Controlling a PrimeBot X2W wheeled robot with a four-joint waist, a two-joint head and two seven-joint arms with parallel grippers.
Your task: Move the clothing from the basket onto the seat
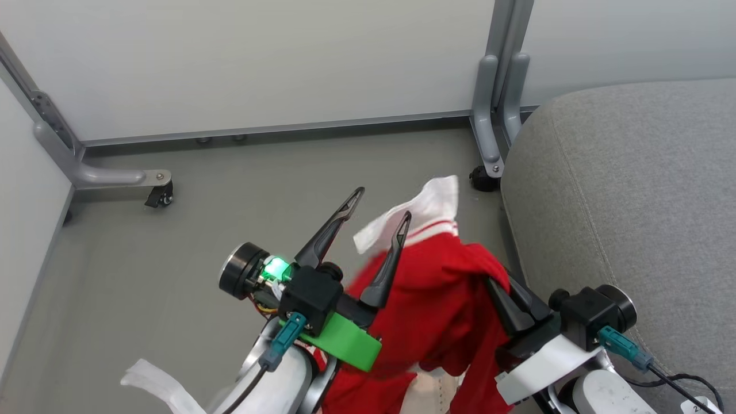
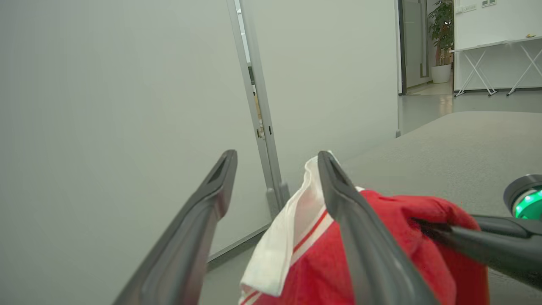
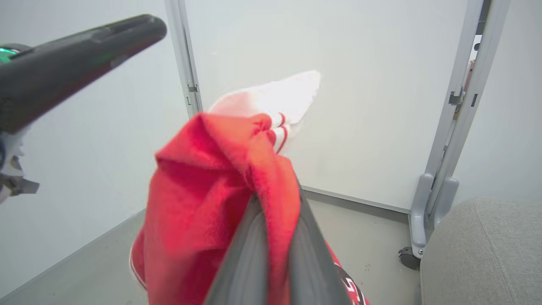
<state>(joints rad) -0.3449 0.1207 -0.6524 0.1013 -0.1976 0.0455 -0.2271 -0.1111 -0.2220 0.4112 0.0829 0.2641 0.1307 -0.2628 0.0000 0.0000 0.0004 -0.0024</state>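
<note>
Closest in, the right gripper point(image 1: 495, 290) has its two fingers pinched tight together on a bunched fold of the clothing point(image 1: 437, 299), and the red fabric drapes over the fingertips and hangs down from them. Biggest thing out there is the seat point(image 1: 627, 201), a grey cushion on the robot's right, its top bare where it shows. The red garment with its white trim dangles above the floor point(image 1: 172, 259), just off the seat's rounded left edge and not over it. A pale perforated patch under the cloth's lower hem may be the basket point(image 1: 440, 392), though I can't be sure. The left gripper point(image 1: 383, 204) stands spread wide with nothing between its fingers, one finger in front of the white trim. So I'd call this the carry step, lift done, placing not yet. Next move, in my judgement: lower the garment towards that pale patch, if it is indeed the basket, then let go.
</note>
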